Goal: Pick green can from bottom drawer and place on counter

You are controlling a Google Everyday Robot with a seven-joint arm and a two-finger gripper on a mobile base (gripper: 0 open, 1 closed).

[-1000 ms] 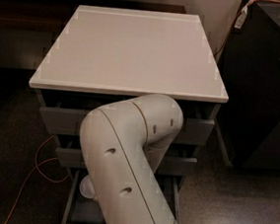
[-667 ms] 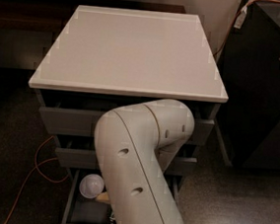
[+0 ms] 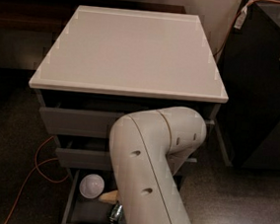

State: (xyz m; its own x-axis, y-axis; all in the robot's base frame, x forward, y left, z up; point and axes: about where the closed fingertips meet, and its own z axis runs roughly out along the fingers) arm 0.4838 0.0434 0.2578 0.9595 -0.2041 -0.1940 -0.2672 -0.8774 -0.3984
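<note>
Arm [image 3: 148,179]: white link fills the near foreground, elbow bent in front of the drawer stack, covering the right half of the open drawer.
Gripper: mostly hidden behind the arm, likely low near the drawers; cannot tell whether it is spread, closed or holding anything.
Bottom drawer [image 3: 69,199]: pulled out, inside visible only on its left side.
Can [image 3: 116,214]: lying in the bottom drawer near the front, right at the arm's edge, partly covered by it; nothing visible gripping it.
Gripper's tan finger: just behind the can, between it and the bowl.
Bowl [image 3: 92,185]: white, at the back left of the drawer, apart from the can.
Cable [image 3: 34,170]: orange, trailing on the floor left of the cabinet.
Upper drawers [image 3: 74,122]: two, both slightly ajar.
Counter [image 3: 130,53]: bare pale slab, no can on it.
Black cabinet [image 3: 266,86]: to the right, well apart.
Progress: drawer open, that part looks done. Grasp, lift and placing on the counter remain.
</note>
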